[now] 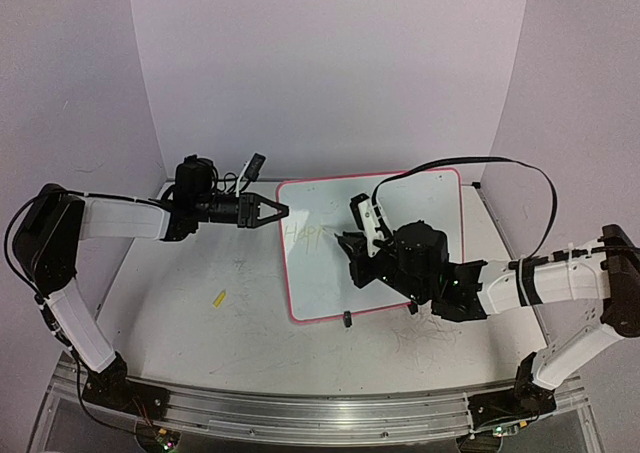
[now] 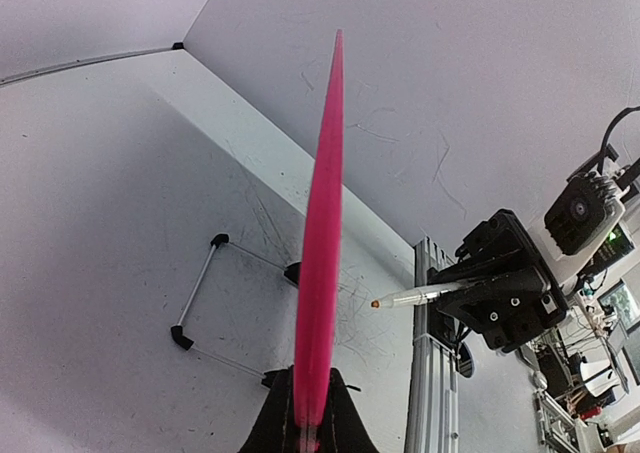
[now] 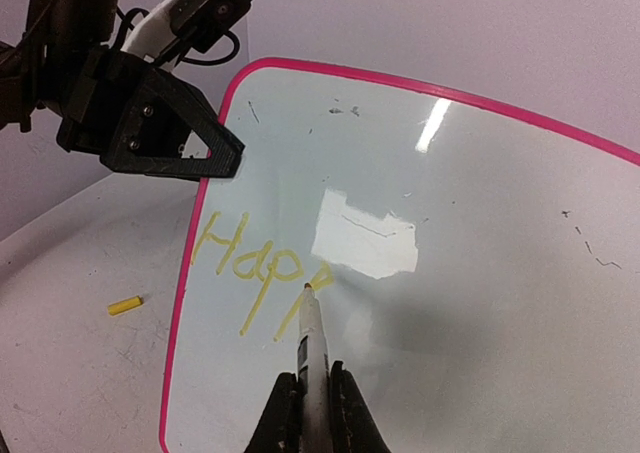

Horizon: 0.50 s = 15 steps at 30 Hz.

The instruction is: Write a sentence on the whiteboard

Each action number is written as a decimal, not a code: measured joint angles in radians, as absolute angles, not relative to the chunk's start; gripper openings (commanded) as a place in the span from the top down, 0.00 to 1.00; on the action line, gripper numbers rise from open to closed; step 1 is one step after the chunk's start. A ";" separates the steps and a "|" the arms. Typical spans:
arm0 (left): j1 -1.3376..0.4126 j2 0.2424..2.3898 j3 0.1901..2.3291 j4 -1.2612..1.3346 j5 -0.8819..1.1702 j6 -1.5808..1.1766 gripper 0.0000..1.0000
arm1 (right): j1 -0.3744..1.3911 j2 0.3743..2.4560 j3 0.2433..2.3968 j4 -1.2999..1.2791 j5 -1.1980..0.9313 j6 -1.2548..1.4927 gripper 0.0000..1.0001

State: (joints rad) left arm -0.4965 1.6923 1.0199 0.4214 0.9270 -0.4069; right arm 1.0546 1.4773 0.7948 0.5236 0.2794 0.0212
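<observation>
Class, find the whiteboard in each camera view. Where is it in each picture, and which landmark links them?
Top external: whiteboard centre, slightly right.
Left wrist: whiteboard edge-on, a pink strip up the middle.
Right wrist: whiteboard fills most of the picture, behind the marker.
Landmark: the left gripper clamped on its rim, in all three.

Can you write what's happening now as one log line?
left hand: shut on whiteboard edge | right hand: shut on marker | sentence: "Happ" so far
</observation>
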 measured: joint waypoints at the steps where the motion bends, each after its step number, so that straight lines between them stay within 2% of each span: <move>1: -0.498 1.688 1.020 0.413 0.921 -0.408 1.00 | 1.055 1.477 0.795 0.524 0.280 0.021 1.00; 15: -0.508 1.649 1.002 0.366 0.880 -0.364 1.00 | 1.055 1.477 0.795 0.531 0.286 0.021 1.00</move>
